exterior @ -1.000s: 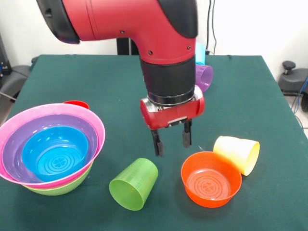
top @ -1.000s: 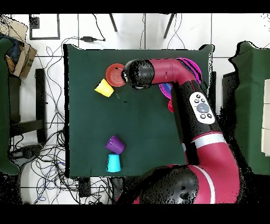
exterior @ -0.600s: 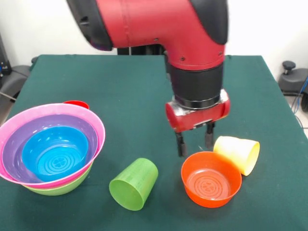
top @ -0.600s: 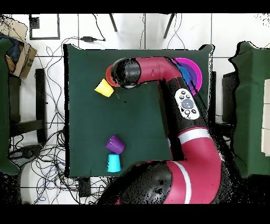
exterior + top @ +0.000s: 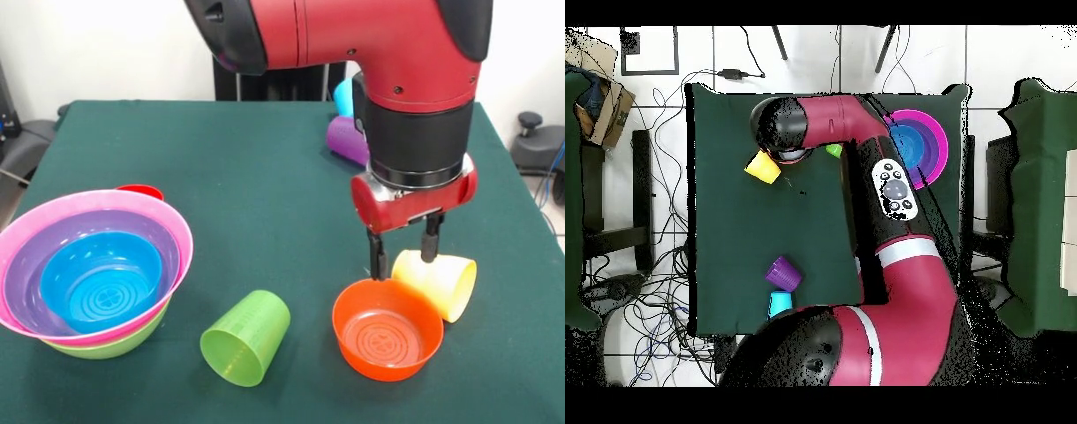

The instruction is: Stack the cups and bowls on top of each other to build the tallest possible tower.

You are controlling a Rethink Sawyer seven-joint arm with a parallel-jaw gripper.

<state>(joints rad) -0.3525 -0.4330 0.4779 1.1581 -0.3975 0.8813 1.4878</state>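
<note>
My gripper (image 5: pixel 404 261) hangs open just above the closed end of the pale yellow cup (image 5: pixel 439 283), which lies on its side against the orange bowl (image 5: pixel 387 329). One fingertip (image 5: pixel 378 268) is at the bowl's far rim. The other fingertip (image 5: pixel 431 250) is over the cup. Nothing is held. The tower (image 5: pixel 97 269) at the left is a lime green bowl with pink, purple and blue bowls nested on it. A lime green cup (image 5: pixel 245 337) lies on its side mid-front. The purple cup (image 5: pixel 346 139) and light blue cup (image 5: pixel 342 93) lie far back. Overhead, the arm hides the gripper beside the yellow cup (image 5: pixel 762 167).
A small red object (image 5: pixel 139 191) peeks out behind the tower. Overhead, the purple cup (image 5: pixel 782 272) and light blue cup (image 5: pixel 779 308) lie close together, and the nested bowls (image 5: pixel 917 145) sit near the table's right edge. Chairs and cables surround the green table (image 5: pixel 221 177).
In the front view, the arm has swung right, from between the lime green cup and the orange bowl to above the orange bowl and yellow cup. The gripper stayed open. No object has moved.
</note>
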